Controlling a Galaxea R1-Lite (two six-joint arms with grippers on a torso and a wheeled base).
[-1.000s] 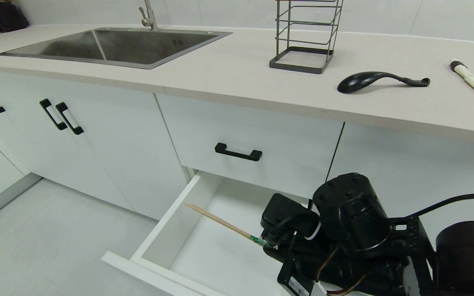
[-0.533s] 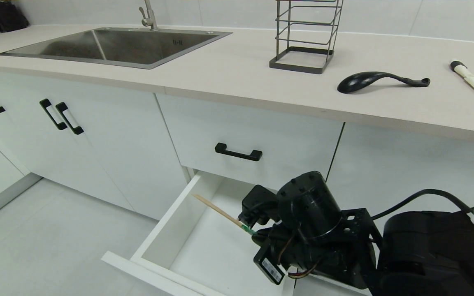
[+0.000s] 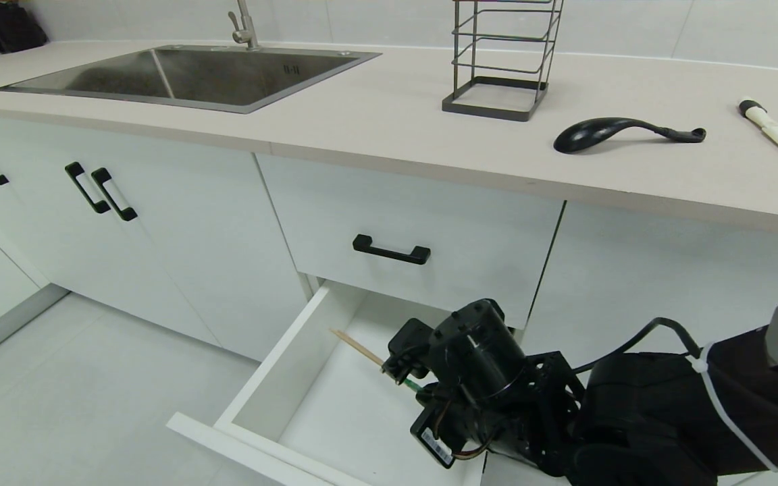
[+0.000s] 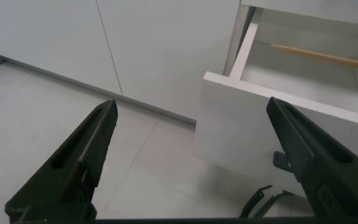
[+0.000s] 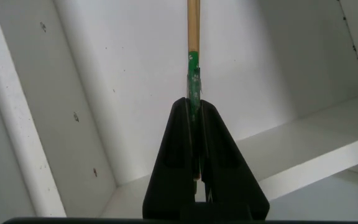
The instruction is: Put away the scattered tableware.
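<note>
Found right pincer (image 3: 408, 382) clenched on a wooden chopstick (image 3: 358, 347), gripping its green-banded end, low inside the open drawer (image 3: 273, 368) beneath the tabletop (image 3: 375, 131). Saw, from the head view, the stick's long axis running from the pincer out toward the far left, bare tip aimed at the drawer's left wall and stopping short of it. Could not tell whether that tip touched the drawer bottom.

Got from the right wrist view what the head view hid: both fingers (image 5: 176, 149) pressed flat against the green band, stick running straight out beyond them over the white drawer bottom.

Got from the left wrist view the left pincer (image 4: 191, 106), released and spread wide, hanging above the floor tiles (image 4: 73, 81) near the drawer's front panel, the chopstick lying in sight inside.

Picked out on the tabletop, from the head view, a black ladle (image 3: 622, 131), a cream utensil (image 3: 777, 135) to its right, a wire rack (image 3: 500, 61) and a sink (image 3: 186, 71) at far left.

Spotted a barcode sticker (image 3: 437, 447) beside the right pincer; print too small to read.
</note>
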